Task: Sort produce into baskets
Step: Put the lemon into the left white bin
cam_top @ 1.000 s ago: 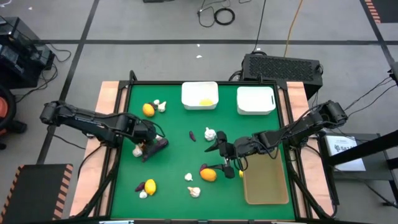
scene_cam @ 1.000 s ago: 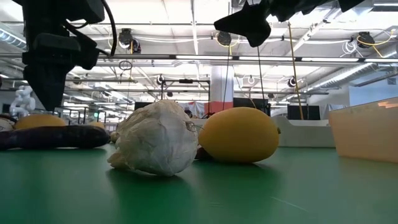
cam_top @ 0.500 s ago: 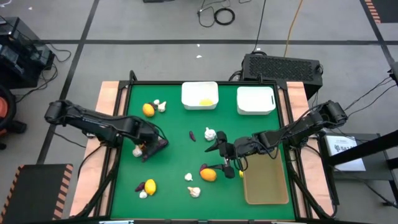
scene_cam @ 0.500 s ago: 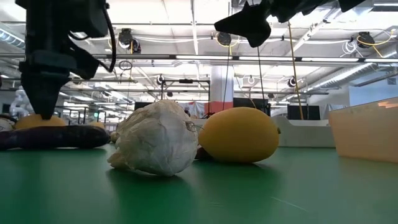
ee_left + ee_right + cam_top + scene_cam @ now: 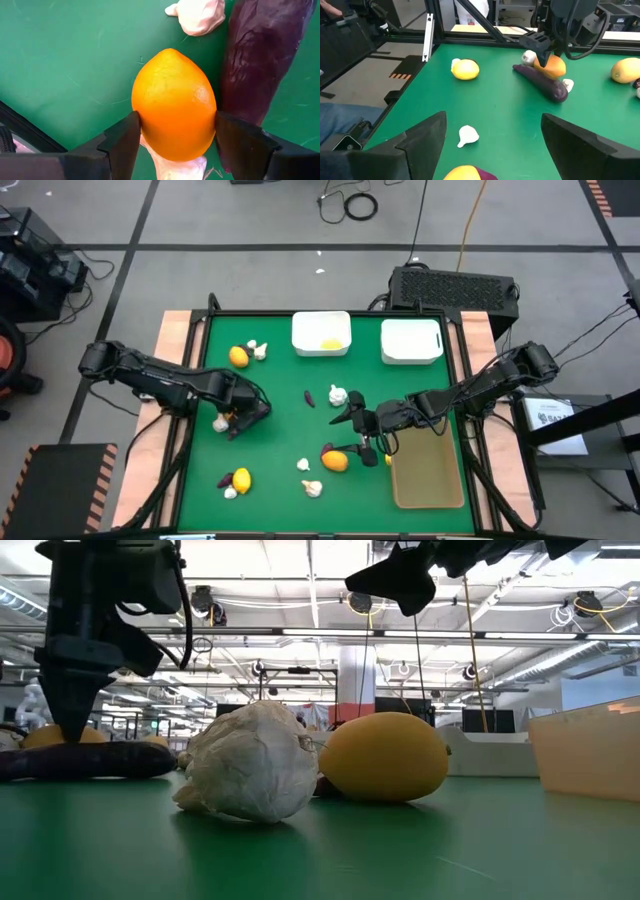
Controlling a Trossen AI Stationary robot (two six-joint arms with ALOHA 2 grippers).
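Left wrist view: left hand (image 5: 175, 145) straddles an orange fruit (image 5: 174, 105), fingers (image 5: 122, 142) against its sides, fruit touching the long purple piece (image 5: 262, 55) on the tabletop (image 5: 60, 50). Risk: rounded fruit slips on lifting. Right hand (image 5: 490, 145) hovers open mid-table.

My left claw (image 5: 175, 145) is down near the bench's left edge, fingers pressed against both sides of an orange fruit (image 5: 174, 105). My right claw (image 5: 362, 420) hovers spread wide, right of centre.
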